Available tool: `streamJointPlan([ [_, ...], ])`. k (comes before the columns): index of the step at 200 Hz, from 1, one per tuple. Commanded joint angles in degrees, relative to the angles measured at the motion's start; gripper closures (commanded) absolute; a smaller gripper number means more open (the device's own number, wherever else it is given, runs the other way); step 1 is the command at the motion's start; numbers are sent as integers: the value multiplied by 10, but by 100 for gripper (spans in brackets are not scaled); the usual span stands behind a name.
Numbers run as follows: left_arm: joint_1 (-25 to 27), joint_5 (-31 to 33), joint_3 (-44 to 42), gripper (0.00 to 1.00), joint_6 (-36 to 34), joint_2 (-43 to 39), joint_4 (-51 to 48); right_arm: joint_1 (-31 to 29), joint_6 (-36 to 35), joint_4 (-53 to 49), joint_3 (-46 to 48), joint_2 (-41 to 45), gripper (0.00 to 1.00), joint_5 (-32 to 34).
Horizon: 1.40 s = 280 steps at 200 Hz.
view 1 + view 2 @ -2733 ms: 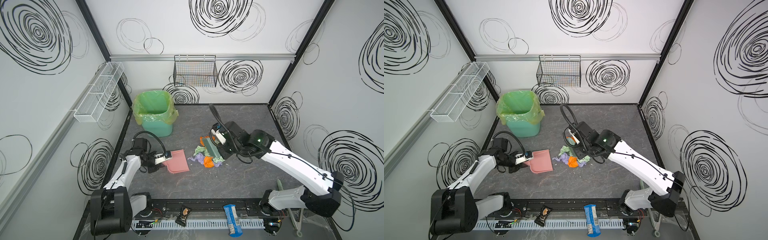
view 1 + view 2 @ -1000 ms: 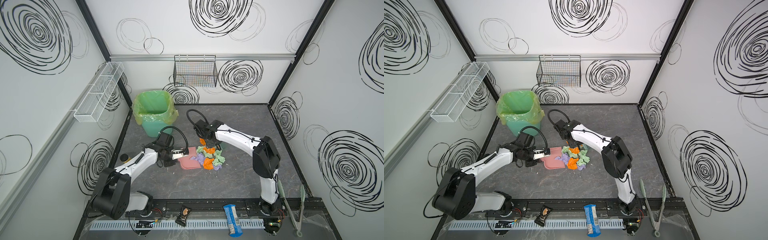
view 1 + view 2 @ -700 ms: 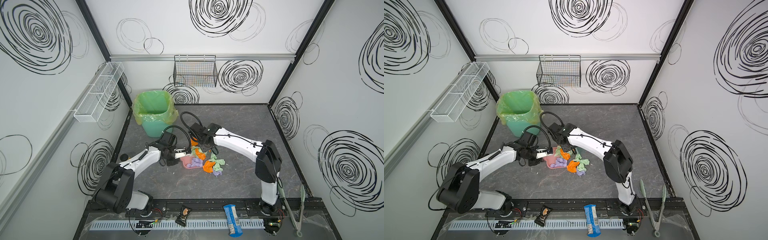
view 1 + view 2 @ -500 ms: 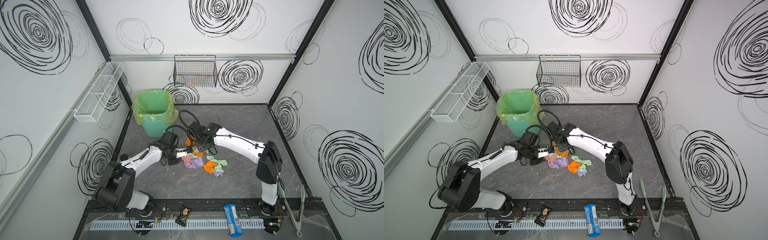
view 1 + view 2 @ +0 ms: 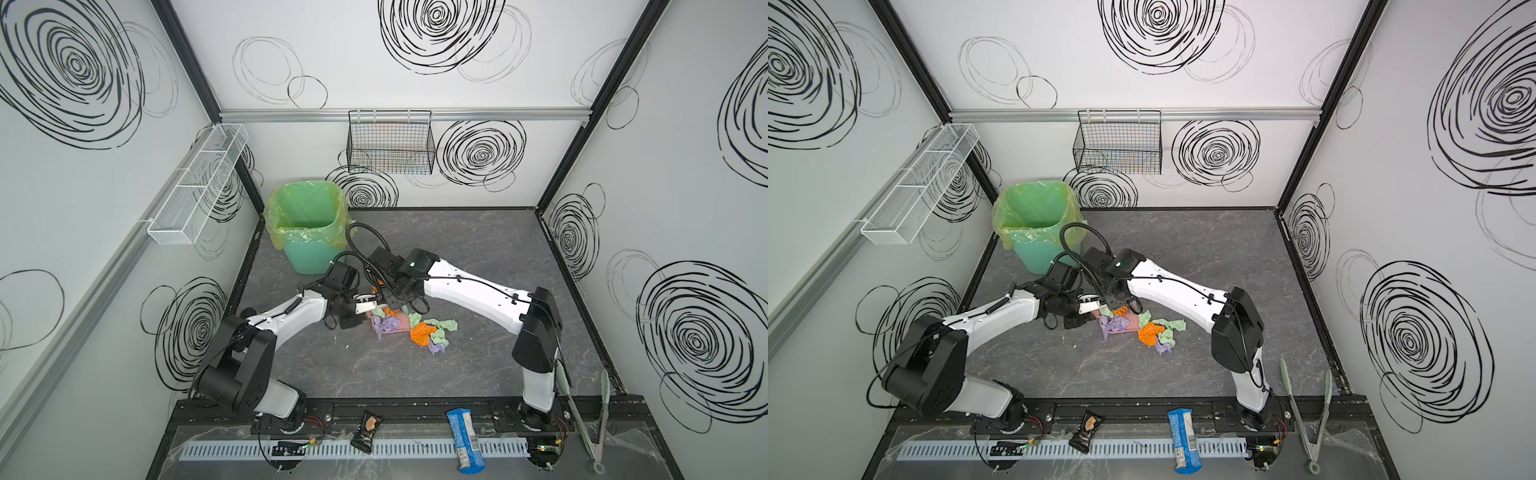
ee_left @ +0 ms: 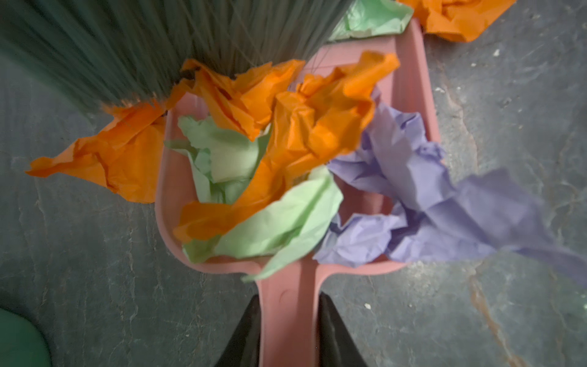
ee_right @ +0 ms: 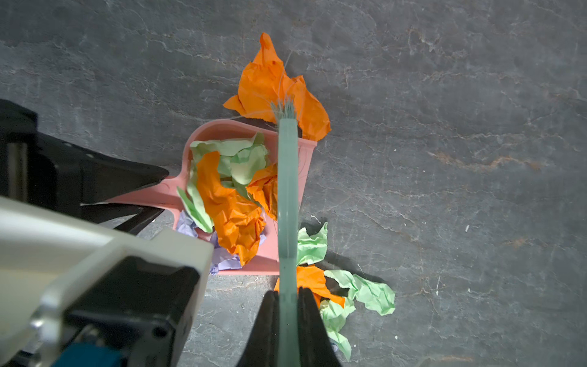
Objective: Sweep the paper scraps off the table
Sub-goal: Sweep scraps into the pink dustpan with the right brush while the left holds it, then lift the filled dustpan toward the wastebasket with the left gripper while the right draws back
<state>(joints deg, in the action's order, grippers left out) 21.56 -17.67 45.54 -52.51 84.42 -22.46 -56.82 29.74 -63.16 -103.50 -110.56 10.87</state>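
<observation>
bench (image 5: 478, 257): dark grey, marble-veined, black-framed, enclosed by white walls (image 5: 340, 50) with black swirl marks. green lined bin (image 5: 307, 220) at its upper left corner in both top views; black wire basket (image 5: 390, 145) on the back wall, white wire shelf (image 5: 199, 183) on the left wall. left fingers (image 6: 247, 330) clamped on the handle of the pink dustpan (image 6: 409, 79), which rests on the bench at frame centre. right fingers (image 7: 270, 330) closed tight on the green brush (image 7: 287, 190), its bristles at the pan's mouth. paper scraps (image 6: 286, 152): orange, green and lavender wads fill the pan; several more lie on the bench just right of it, one orange wad against its side. tongs (image 5: 582, 407), blue wrapper (image 5: 465, 440) and dark packet (image 5: 365, 432) lie along the lower edge.
</observation>
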Motion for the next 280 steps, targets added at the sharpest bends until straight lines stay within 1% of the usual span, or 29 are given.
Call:
streamJointPlan([
  [1,-9,-32,10,100,9,1,11,-1,21,-52,-14,42,100,47],
  [31,-19,-64,0,100,1,-19,14,14,28,-64,-19,84,100,79],
  [56,-28,-75,-4,100,-8,-29,14,29,26,-54,-14,125,100,81],
  [93,-47,-116,0,100,-12,-52,10,52,25,-44,20,185,100,93],
  [113,-54,-131,15,100,-15,-66,-10,86,24,-18,77,237,100,93],
  [138,-66,-145,45,100,-28,-83,-58,125,8,54,191,328,100,91],
  [156,-75,-152,67,100,-38,-99,-91,156,-4,110,270,389,100,63],
  [175,-85,-159,89,100,-47,-118,-126,188,-6,133,325,430,100,39],
  [199,-95,-169,115,100,-56,-144,-169,211,-10,146,382,454,100,25],
  [224,-107,-172,144,100,-68,-163,-213,221,-13,167,429,470,100,9],
  [280,-156,-197,201,100,-102,-181,-298,230,-18,200,477,484,100,-12],
])
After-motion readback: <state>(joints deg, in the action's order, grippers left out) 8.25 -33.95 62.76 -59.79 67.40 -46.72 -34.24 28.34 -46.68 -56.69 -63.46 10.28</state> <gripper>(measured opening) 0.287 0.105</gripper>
